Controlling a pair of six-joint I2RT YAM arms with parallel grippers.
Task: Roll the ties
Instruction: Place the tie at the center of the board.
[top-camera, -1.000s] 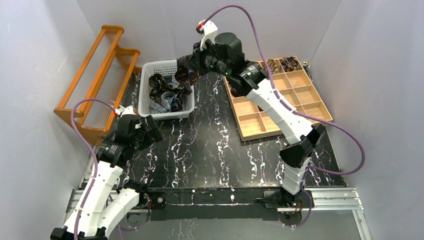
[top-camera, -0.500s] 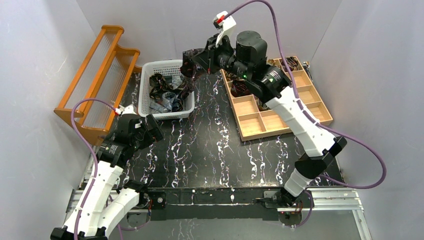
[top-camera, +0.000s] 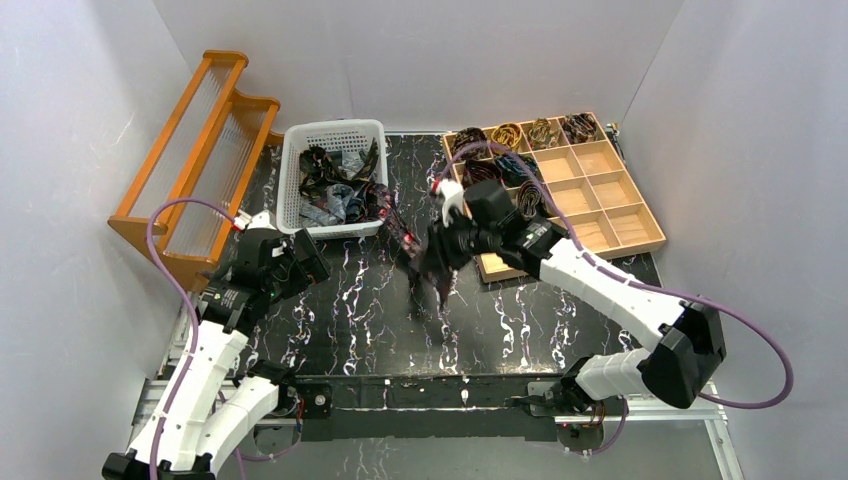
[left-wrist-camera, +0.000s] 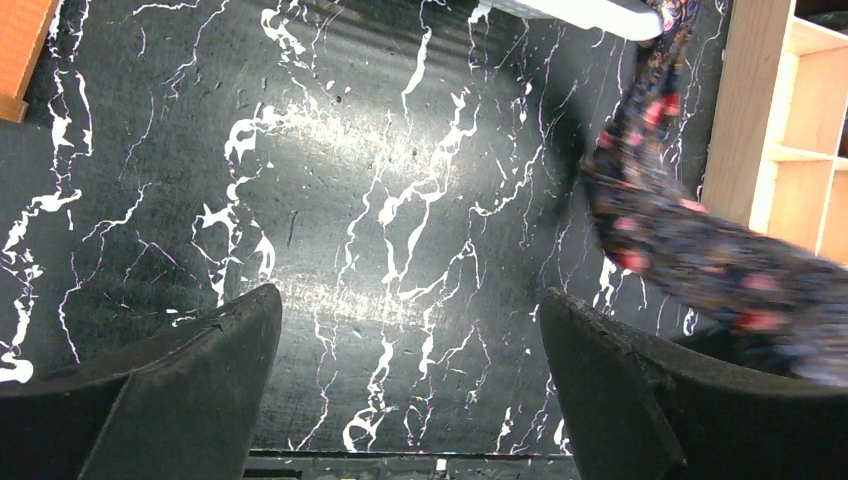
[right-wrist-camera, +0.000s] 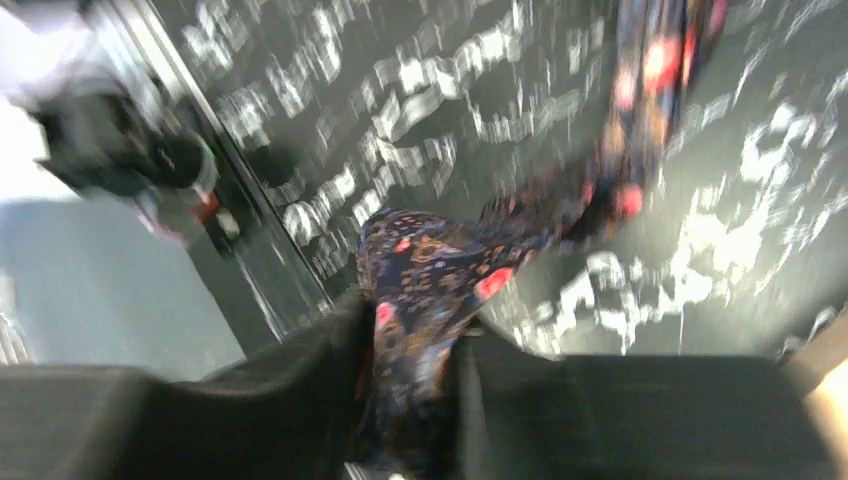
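Note:
My right gripper (top-camera: 437, 262) is letting go of a dark tie with red-pink dots (top-camera: 412, 247). It has the tie over the middle of the black marbled table, the fabric trailing back toward the basket and hanging below the jaws. The same tie shows in the right wrist view (right-wrist-camera: 440, 270), between the opening fingers, and at the right of the left wrist view (left-wrist-camera: 690, 240). My left gripper (top-camera: 305, 262) is open and empty above the table's left part, its fingers (left-wrist-camera: 190, 370) wide apart. More ties lie piled in the white basket (top-camera: 292, 196). Rolled ties fill the back compartments of the wooden tray (top-camera: 520, 135).
A wooden divided tray (top-camera: 598, 232) lies at the right back. An orange wooden rack (top-camera: 180, 160) stands at the left back, beside the basket. Grey walls close the table in on three sides.
My right arm has swung from beside the basket down and forward to the table's middle, pulling the dotted tie out with it. The left arm has not moved.

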